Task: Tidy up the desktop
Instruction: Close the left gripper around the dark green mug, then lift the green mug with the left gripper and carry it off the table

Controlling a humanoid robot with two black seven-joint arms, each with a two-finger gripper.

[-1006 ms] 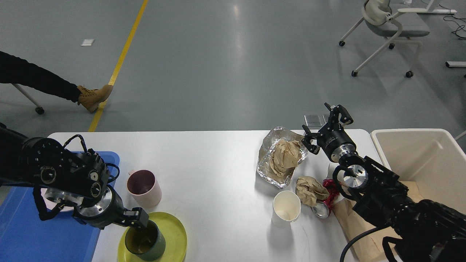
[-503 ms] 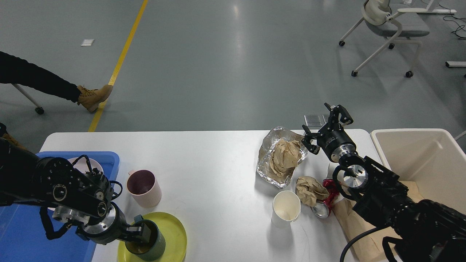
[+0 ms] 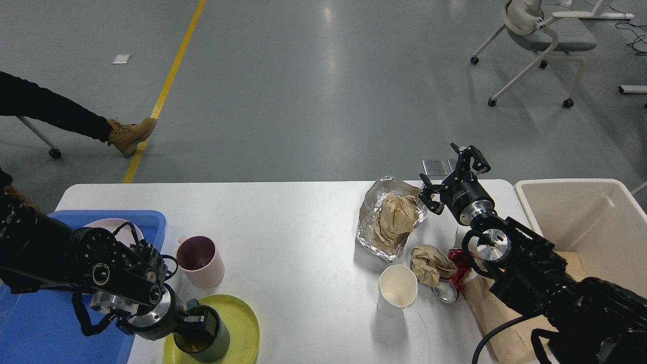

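In the head view, the big white table [image 3: 293, 227] is filling the lower half, smooth with round corners. The left claw [image 3: 199, 323] is pinching the rim of a dark green mug [image 3: 204, 336], one finger inside, likely to lift it. The mug is sitting on a shiny yellow plate [image 3: 242, 323] at the table's near edge. A pink cup [image 3: 199, 260] is standing just beside the blue plastic tray [image 3: 30, 323] on the left edge. The right claw [image 3: 455, 169] is hanging spread wide and empty over the far right corner, near crinkly foil [image 3: 371, 222] holding crumpled brown paper [image 3: 397, 215]. A white paper cup [image 3: 398, 290] and a crushed red can [image 3: 450, 285] are waiting near the cream bin [image 3: 586, 212].
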